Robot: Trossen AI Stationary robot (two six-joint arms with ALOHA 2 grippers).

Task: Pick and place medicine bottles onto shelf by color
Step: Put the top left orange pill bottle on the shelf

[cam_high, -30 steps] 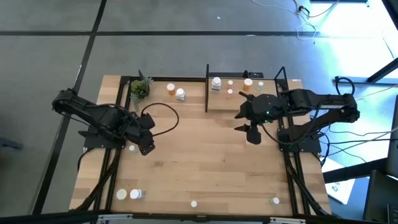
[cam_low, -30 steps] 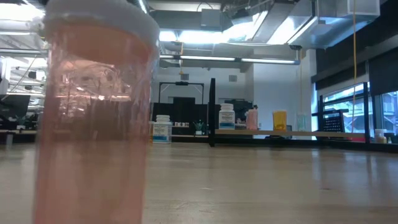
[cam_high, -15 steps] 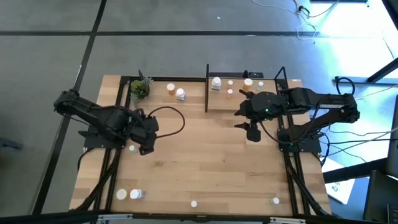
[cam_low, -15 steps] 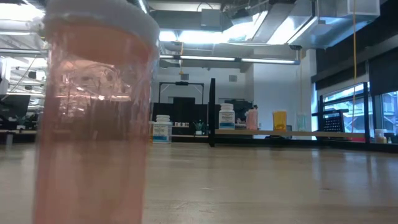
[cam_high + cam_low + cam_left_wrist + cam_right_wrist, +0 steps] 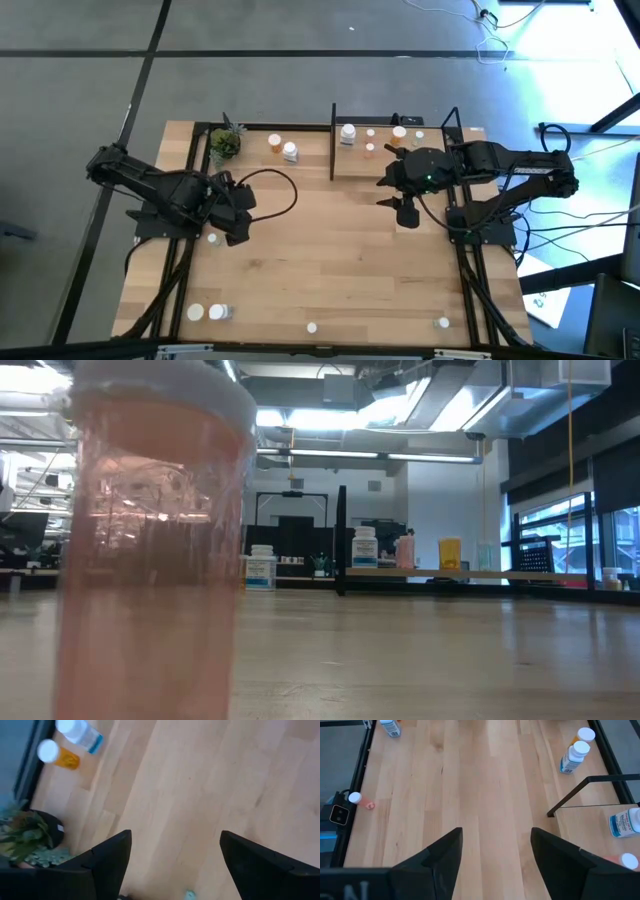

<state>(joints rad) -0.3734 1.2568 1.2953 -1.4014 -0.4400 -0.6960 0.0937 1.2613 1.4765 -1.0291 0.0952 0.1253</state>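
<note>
I had a light wooden plank worktop (image 5: 330, 260) under both arms, on a grey floor with dark seams; level across it, the room behind showed ceiling strip lights, ducting and windows at the right. Only one label was sharp enough for me to read, "Melatonin" on a white bottle, though the white bottles carried blue-banded ones. The shelf (image 5: 400, 160) sat at the upper centre-right of the overhead frame, with a white bottle (image 5: 348, 132) at its left end and small pinkish and orange ones beside it. An orange bottle (image 5: 274, 143) and a white one stood left of the shelf, near the potted plant (image 5: 224, 144). More bottles lay along the lower edge. A pinkish bottle (image 5: 150, 540) filled the left of the level frame. My left claw (image 5: 232, 225) hung spread at left of centre, a small bottle (image 5: 212, 239) just beside it. My right claw (image 5: 405, 212) hung spread and empty just below the shelf.
</note>
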